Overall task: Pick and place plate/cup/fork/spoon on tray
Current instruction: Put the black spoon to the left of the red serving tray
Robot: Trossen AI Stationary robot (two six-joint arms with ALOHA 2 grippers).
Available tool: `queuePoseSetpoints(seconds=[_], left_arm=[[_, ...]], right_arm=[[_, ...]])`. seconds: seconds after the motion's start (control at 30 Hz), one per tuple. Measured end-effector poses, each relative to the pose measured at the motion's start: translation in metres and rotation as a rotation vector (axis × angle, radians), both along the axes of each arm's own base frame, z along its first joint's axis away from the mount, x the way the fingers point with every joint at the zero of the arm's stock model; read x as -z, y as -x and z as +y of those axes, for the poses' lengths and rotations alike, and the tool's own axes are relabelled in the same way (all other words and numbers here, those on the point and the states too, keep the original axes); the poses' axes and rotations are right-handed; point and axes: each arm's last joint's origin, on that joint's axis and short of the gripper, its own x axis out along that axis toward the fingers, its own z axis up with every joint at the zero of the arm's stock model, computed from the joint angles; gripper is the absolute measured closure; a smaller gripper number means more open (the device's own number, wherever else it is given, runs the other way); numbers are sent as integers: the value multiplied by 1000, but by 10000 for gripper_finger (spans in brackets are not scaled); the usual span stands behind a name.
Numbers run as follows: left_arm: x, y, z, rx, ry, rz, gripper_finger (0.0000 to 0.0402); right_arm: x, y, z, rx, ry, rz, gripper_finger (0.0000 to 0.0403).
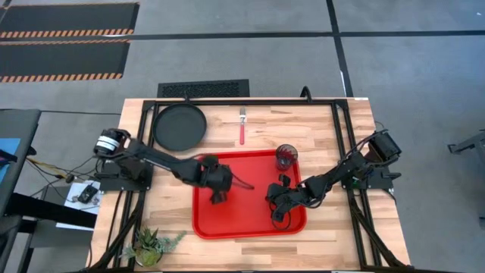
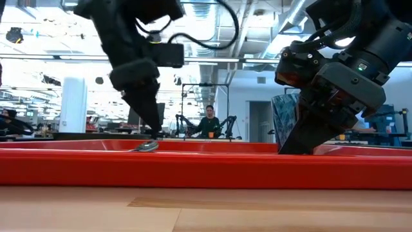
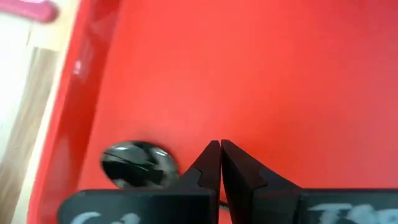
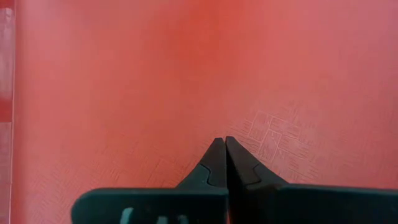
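Observation:
The red tray (image 1: 250, 227) lies at the table's middle. The dark cup (image 1: 286, 156) stands upright in the tray's far right corner, and part of it shows in the low view (image 2: 283, 119). The spoon's bowl (image 3: 138, 165) lies on the tray floor near its far rim; it also shows in the low view (image 2: 147, 146). Its handle is mostly hidden. My left gripper (image 1: 217, 196) is shut, pointing down just beside the bowl (image 3: 221, 148). My right gripper (image 1: 279, 214) is shut and empty, low over the tray's right part (image 4: 224, 144). The black plate (image 1: 179, 126) and the red-handled fork (image 1: 242, 127) lie on the table beyond the tray. My left gripper's shut fingers (image 2: 154, 129) stand right next to the spoon's bowl (image 2: 147, 146); I cannot tell whether they touch it. My right gripper's tips are hidden behind the tray's near rim (image 2: 193, 164) in the low view; I cannot tell whether they touch the tray floor.
A small potted plant (image 1: 151, 246) stands at the table's near left corner. Black frame rails (image 1: 341, 136) run along the table's left, right and far sides. A person (image 2: 209, 122) sits far off in the room behind.

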Motion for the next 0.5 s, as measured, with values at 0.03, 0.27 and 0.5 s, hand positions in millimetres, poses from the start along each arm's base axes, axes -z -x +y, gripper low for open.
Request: queuePoseSetpoints(seconds=[0.03,0.27,0.5], left_arm=[[1,0,5,-24,6,-2,401],[5,0,36,-101,-10,15,360],[4,-7,62,-58,1,-15,338]], right_arm=[[0,0,0,0,1,2,399],[0,0,0,0,0,0,399],[0,0,0,-6,2,-5,399]])
